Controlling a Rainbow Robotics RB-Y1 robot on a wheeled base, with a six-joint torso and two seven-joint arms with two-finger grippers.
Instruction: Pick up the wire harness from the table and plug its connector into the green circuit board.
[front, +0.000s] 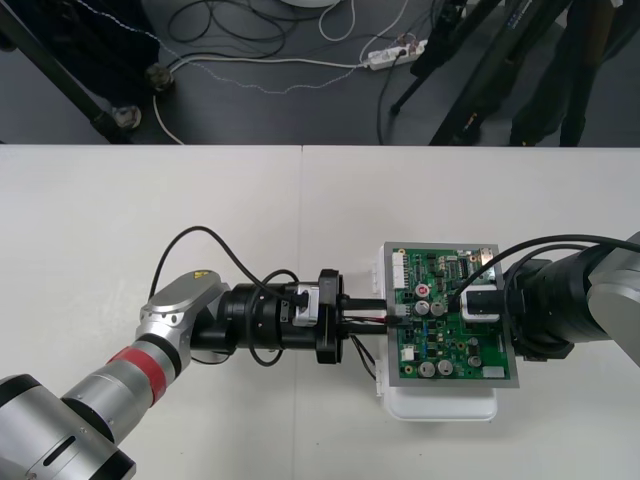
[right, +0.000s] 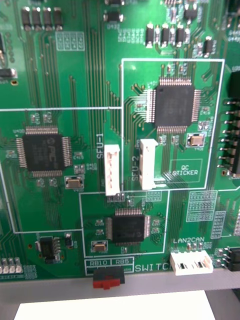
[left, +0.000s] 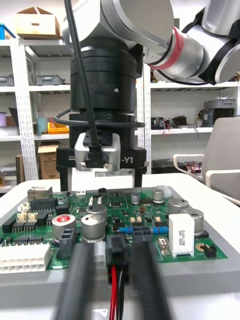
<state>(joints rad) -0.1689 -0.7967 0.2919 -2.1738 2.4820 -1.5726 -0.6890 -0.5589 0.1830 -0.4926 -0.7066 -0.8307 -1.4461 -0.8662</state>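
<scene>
Fingers (left: 80, 280) of the left pincer (front: 372, 320) stand close together and open around the small black plug (left: 116, 250) of the wire harness (front: 383, 318), with a gap on each side. Its red and black wires (left: 118, 289) run back between them. In the front view this pincer lies low over the counter (front: 150, 220) at the middle of the frame. The plug touches the left edge of the green circuit board (front: 452, 352), which sits on a white base (front: 440, 408). I cannot tell if it is fully in. Farther, at the right of the frame, the right pincer (front: 478, 303) hangs over the board with its fingers spread wide, holding nothing.
</scene>
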